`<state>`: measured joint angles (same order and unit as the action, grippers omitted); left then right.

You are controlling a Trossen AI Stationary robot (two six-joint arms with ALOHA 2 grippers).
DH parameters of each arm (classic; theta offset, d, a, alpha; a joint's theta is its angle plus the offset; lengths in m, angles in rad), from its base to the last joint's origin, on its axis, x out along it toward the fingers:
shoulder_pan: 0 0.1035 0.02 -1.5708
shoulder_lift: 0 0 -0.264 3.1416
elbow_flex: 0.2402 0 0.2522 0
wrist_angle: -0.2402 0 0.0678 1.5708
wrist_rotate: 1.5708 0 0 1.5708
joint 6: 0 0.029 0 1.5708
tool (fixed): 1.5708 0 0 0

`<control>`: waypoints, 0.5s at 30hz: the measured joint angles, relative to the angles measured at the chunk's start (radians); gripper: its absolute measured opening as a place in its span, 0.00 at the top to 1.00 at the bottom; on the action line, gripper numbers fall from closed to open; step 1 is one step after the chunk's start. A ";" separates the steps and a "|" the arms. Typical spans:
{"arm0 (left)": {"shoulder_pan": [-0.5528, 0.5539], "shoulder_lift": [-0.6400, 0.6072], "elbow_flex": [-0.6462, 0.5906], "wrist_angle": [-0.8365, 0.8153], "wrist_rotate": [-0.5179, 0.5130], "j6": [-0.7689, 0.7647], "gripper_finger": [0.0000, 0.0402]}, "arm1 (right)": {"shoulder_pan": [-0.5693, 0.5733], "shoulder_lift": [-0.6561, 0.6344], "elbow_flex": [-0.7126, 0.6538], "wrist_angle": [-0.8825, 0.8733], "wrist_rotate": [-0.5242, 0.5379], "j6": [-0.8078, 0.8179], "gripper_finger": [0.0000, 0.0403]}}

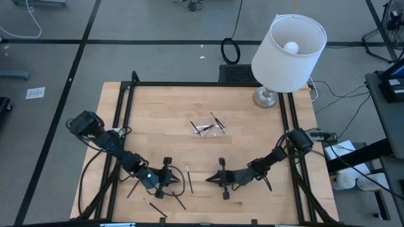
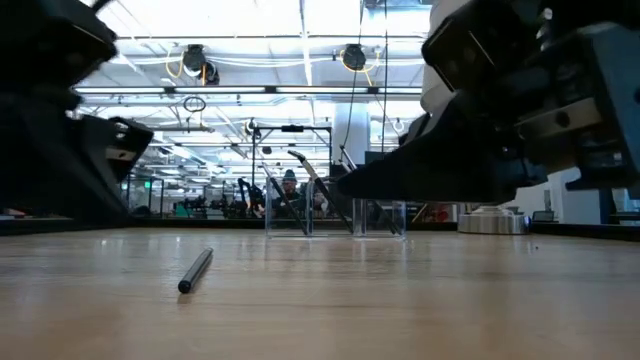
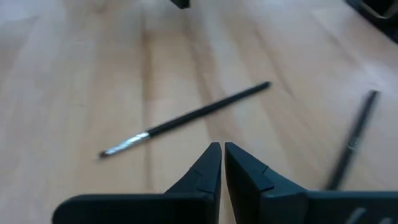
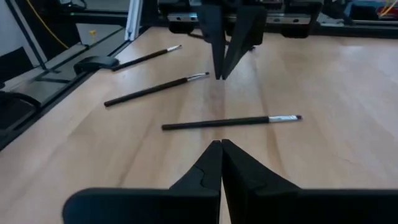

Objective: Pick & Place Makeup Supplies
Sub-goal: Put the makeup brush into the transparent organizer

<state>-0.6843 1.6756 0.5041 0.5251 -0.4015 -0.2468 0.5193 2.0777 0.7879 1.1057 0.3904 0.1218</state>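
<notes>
Left hand [image 3: 222, 149] just behind brush [image 3: 186, 118]

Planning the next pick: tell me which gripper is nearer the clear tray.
Right, slightly. The right gripper sits just below the clear tray; the left gripper is farther left.

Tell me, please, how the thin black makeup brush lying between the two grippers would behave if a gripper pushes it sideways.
The thin black makeup brush with the silvery ferrule looks round and slim, so it would probably roll on the smooth wooden table. It seems light and stiff, likely sliding or pivoting rather than bending. Its low profile may make pinching it awkward.
</notes>
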 joint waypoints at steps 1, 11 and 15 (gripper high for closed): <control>-0.012 0.000 0.000 0.000 0.000 0.000 0.92 | 0.001 0.000 0.010 -0.014 0.000 -0.001 1.00; -0.076 0.000 0.000 -0.006 -0.071 -0.018 0.92 | 0.019 0.001 0.064 -0.127 0.004 0.101 1.00; -0.075 0.000 0.000 -0.005 -0.120 0.015 0.92 | 0.032 0.000 0.065 -0.124 0.007 0.110 1.00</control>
<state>-0.7589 1.6756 0.5041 0.5205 -0.5218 -0.2315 0.5510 2.0781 0.8532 0.9816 0.3979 0.2314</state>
